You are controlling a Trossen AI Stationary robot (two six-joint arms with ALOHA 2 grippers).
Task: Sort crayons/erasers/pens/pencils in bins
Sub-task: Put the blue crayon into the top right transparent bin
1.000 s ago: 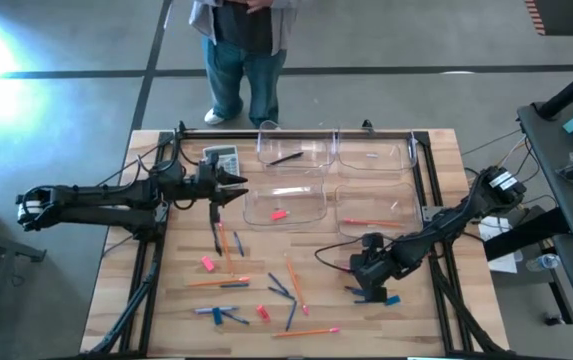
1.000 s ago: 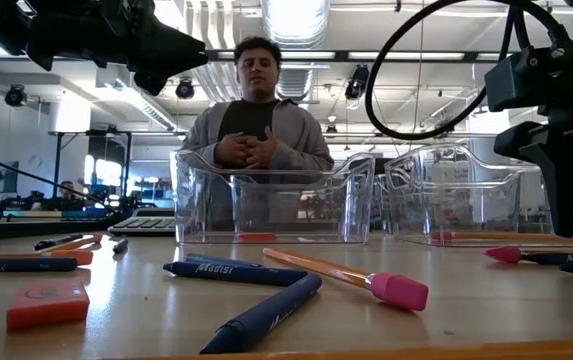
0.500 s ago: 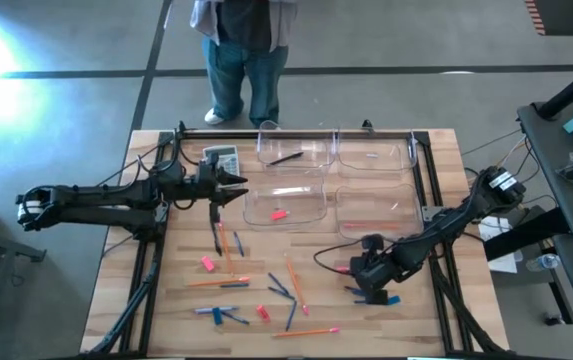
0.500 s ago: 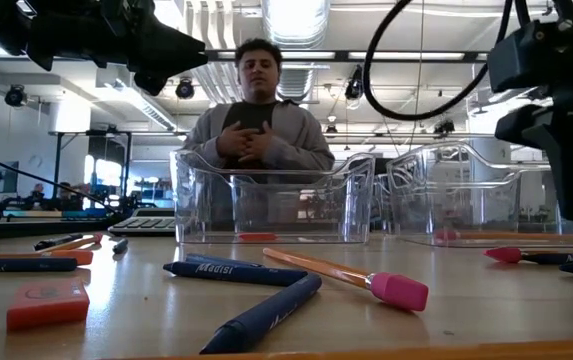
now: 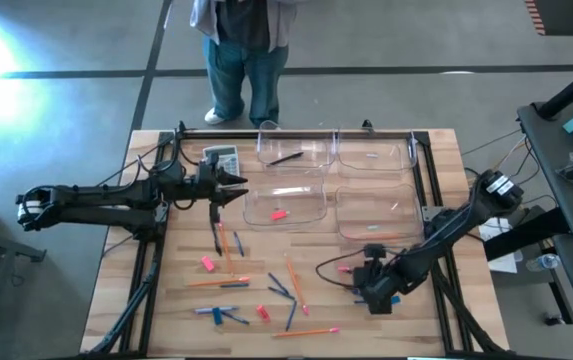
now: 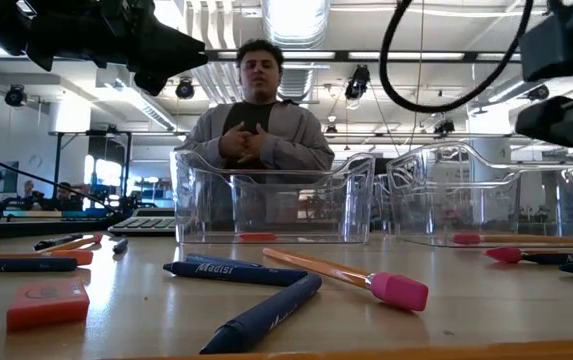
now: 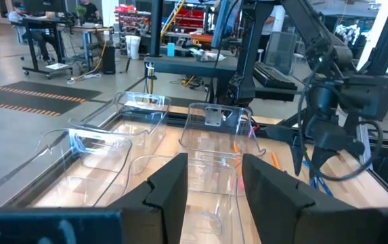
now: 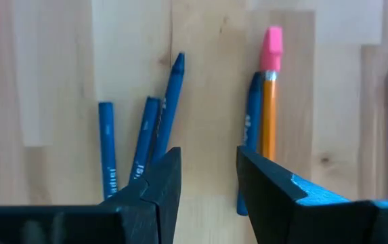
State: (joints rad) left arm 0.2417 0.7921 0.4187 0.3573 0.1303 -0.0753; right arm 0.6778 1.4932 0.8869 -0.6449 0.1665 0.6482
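**A:** Where's your right gripper (image 5: 377,300)?

**B:** You have it low over the table (image 5: 166,310), fingers (image 8: 154,177) parted with bare wood between them. It holds nothing.

**A:** What's around it?

**B:** Ahead of one finger you have three blue crayons (image 8: 144,135) fanned together, their long axes running roughly along the gripper's line of sight, one tip pointing away. Ahead of the other finger lies a pencil (image 8: 268,108) with its pink end pointing away, and a fourth crayon (image 8: 252,129) pressed alongside it, parallel. Nothing lies in the gap between the fingers.

**A:** And the bins?

**B:** Four bins (image 5: 288,205) sit beyond your gripper, toward the far edge of the table. One near bin holds a pink eraser (image 5: 278,214); a far one holds a dark pen (image 5: 284,157). The bin nearest your gripper has a pencil lying along its floor.

**A:** The left side?

**B:** Your left gripper (image 5: 232,187) hangs above the table just beside the bins, fingers apart and empty. A calculator (image 5: 222,158) sits close by, and more pencils, crayons and erasers lie scattered on the wood between the two grippers. A person (image 5: 244,40) stands past the far edge.
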